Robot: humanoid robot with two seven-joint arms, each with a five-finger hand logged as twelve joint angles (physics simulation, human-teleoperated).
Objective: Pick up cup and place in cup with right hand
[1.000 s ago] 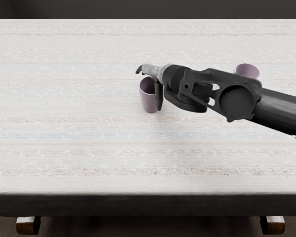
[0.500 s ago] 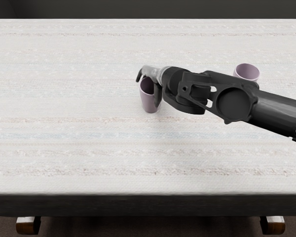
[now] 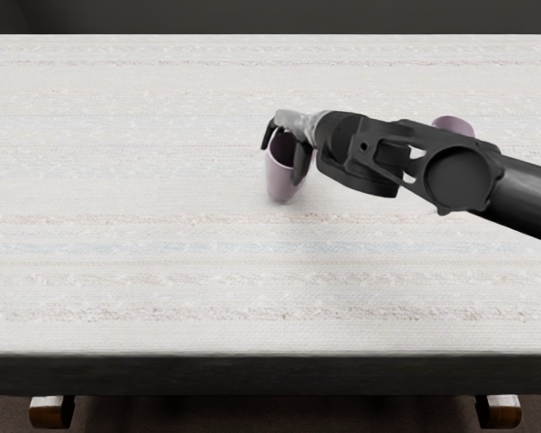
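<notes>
Cup (image 3: 280, 180) in your right hand (image 3: 298, 126) sits near the middle of the desk (image 3: 135, 234), toward its far half, with its mouth up. Its long axis is near upright but tilted, the rim leaning a little toward the picture's right and the base narrowing below. Your fingers (image 3: 301, 163) are curled round it: a dark tip bends down at the rim's left, and another digit lies along the right side, so you have the cup gripped between them. You can look only partly into its dark inside, since the hand covers the far rim and the digit hides much of the right wall. Whether the base touches the desk, you cannot tell. Your arm (image 3: 532, 198) comes in from the right edge and cuts across the other cup (image 3: 453, 125), farther right. You see that one's upper part, mouth up; its lower body is hidden behind the arm.
</notes>
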